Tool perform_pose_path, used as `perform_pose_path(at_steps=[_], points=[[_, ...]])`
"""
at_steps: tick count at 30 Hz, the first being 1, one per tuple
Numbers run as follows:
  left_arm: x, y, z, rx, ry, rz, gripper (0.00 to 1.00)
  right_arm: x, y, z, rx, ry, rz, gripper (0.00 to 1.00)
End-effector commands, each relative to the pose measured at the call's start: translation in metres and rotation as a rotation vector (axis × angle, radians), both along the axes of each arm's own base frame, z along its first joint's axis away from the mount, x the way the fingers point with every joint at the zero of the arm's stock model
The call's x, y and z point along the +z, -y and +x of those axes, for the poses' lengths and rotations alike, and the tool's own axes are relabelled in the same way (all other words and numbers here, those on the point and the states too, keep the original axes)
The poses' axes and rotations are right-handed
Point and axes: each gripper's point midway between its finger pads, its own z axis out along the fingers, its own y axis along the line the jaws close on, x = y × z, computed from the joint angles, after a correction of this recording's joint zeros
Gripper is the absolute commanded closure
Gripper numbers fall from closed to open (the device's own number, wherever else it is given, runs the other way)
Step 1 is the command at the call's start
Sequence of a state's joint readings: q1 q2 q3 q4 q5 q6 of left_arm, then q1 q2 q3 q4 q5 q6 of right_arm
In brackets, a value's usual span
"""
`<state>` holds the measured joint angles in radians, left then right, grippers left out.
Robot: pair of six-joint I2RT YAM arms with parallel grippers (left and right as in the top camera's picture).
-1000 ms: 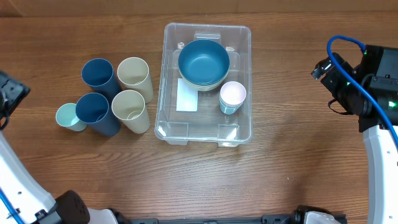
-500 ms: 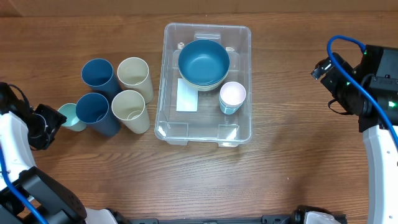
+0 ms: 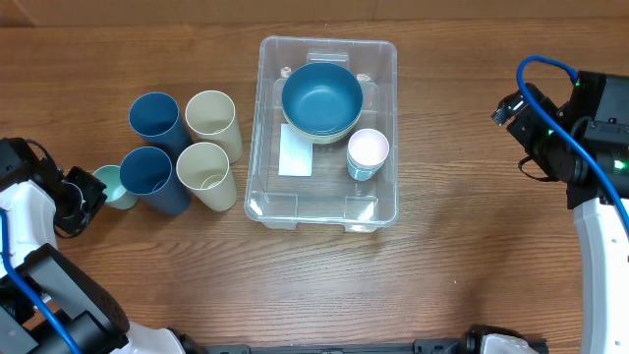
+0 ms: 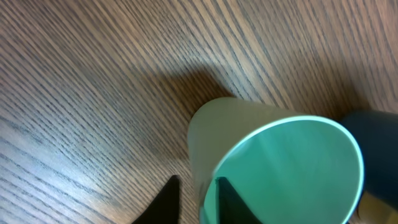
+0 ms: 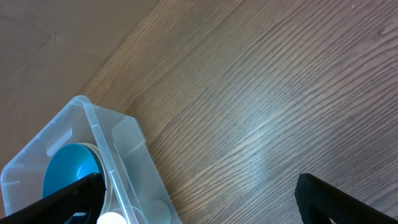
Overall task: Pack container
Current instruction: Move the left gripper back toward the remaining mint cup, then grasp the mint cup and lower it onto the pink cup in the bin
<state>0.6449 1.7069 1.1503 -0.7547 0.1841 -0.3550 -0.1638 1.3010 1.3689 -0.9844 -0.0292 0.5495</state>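
The clear plastic container (image 3: 383, 69) stands mid-table with its white label (image 3: 295, 150) on the base. Inside are a blue bowl (image 3: 321, 95) nested on a cream bowl and a small pale cup (image 3: 368, 151). Its corner (image 5: 87, 134) shows in the right wrist view. A small mint cup (image 3: 113, 187) stands at the far left. My left gripper (image 3: 86, 195) is closing on the mint cup (image 4: 280, 168), one finger inside the rim and one outside. My right gripper (image 5: 199, 202) hangs open and empty over bare wood, right of the container.
Two dark blue cups (image 3: 153, 119) (image 3: 150, 177) and two cream cups (image 3: 212, 120) (image 3: 205, 173) stand upright in a cluster between the mint cup and the container. A blue cable (image 3: 550, 65) loops over the right arm.
My left arm has come in from the left table edge to the mint cup, and its fingers now straddle the rim. The right arm and the container's contents have not moved.
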Motion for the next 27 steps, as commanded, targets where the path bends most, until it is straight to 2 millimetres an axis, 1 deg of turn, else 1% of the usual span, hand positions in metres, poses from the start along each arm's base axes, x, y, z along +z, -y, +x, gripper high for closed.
perform_pose_path(at_steps=[1, 3, 5, 8, 9, 11, 12, 13, 15, 16, 17, 18, 19, 20, 21, 22, 23, 24, 25, 26, 27], points=[[-0.004, 0.004, -0.001, -0.019, -0.001, -0.015, 0.96, 0.005, 0.001, 0.002, -0.006, 0.016, 0.000, 0.00], [-0.004, 0.005, -0.002, -0.018, -0.005, -0.019, 0.96, 0.005, 0.001, 0.002, -0.006, 0.016, 0.000, 0.00], [0.001, 0.003, -0.004, -0.010, -0.003, -0.017, 0.96, 0.005, 0.001, 0.002, -0.006, 0.016, 0.000, 0.00], [0.029, -0.004, -0.003, 0.020, 0.031, 0.004, 0.96, 0.005, 0.001, 0.002, -0.006, 0.016, 0.000, 0.00], [0.047, -0.007, -0.002, 0.026, 0.048, 0.023, 0.96, 0.005, 0.001, 0.002, -0.006, 0.016, 0.000, 0.00], [0.103, -0.019, -0.005, 0.059, 0.085, 0.130, 0.96, 0.005, 0.001, 0.002, -0.006, 0.016, 0.000, 0.00], [0.122, -0.021, -0.007, 0.065, 0.098, 0.168, 0.96, 0.005, 0.001, 0.002, -0.006, 0.016, 0.000, 0.00], [0.150, -0.022, -0.009, 0.074, 0.129, 0.215, 0.96, 0.005, 0.001, 0.002, -0.006, 0.016, 0.000, 0.00], [0.203, -0.015, -0.008, 0.065, 0.221, 0.279, 0.96, 0.005, 0.001, 0.002, -0.006, 0.016, 0.000, 0.00], [0.232, -0.005, -0.009, 0.047, 0.275, 0.312, 0.96, 0.005, 0.001, 0.002, -0.006, 0.016, 0.000, 0.00], [0.255, 0.006, -0.007, 0.019, 0.324, 0.331, 0.96, 0.005, 0.001, 0.002, -0.006, 0.016, 0.000, 0.00], [0.271, 0.020, -0.003, -0.035, 0.373, 0.336, 0.96, 0.005, 0.001, 0.002, -0.006, 0.016, 0.000, 0.00], [0.292, 0.045, 0.005, -0.151, 0.454, 0.340, 0.96, 0.005, 0.001, 0.002, -0.006, 0.016, 0.000, 0.00], [0.310, 0.077, 0.015, -0.293, 0.533, 0.339, 0.96, 0.005, 0.001, 0.002, -0.006, 0.016, 0.000, 0.00], [0.317, 0.099, 0.022, -0.396, 0.577, 0.342, 0.96, 0.005, 0.001, 0.002, -0.006, 0.016, 0.000, 0.00], [0.321, 0.122, 0.028, -0.501, 0.606, 0.347, 0.96, 0.005, 0.001, 0.002, -0.006, 0.016, 0.000, 0.00], [0.321, 0.153, 0.035, -0.649, 0.627, 0.361, 0.96, 0.005, 0.001, 0.002, -0.006, 0.016, 0.000, 0.00], [0.318, 0.181, 0.040, -0.771, 0.636, 0.364, 0.96, 0.005, 0.001, 0.002, -0.006, 0.016, 0.000, 0.00], [0.312, 0.210, 0.045, -0.896, 0.641, 0.362, 0.96, 0.005, 0.001, 0.002, -0.006, 0.016, 0.000, 0.00], [0.306, 0.233, 0.049, -0.991, 0.643, 0.357, 0.96, 0.005, 0.001, 0.002, -0.006, 0.016, 0.000, 0.00], [0.296, 0.265, 0.054, -1.115, 0.642, 0.342, 0.96, 0.005, 0.001, 0.002, -0.006, 0.016, 0.000, 0.00]])
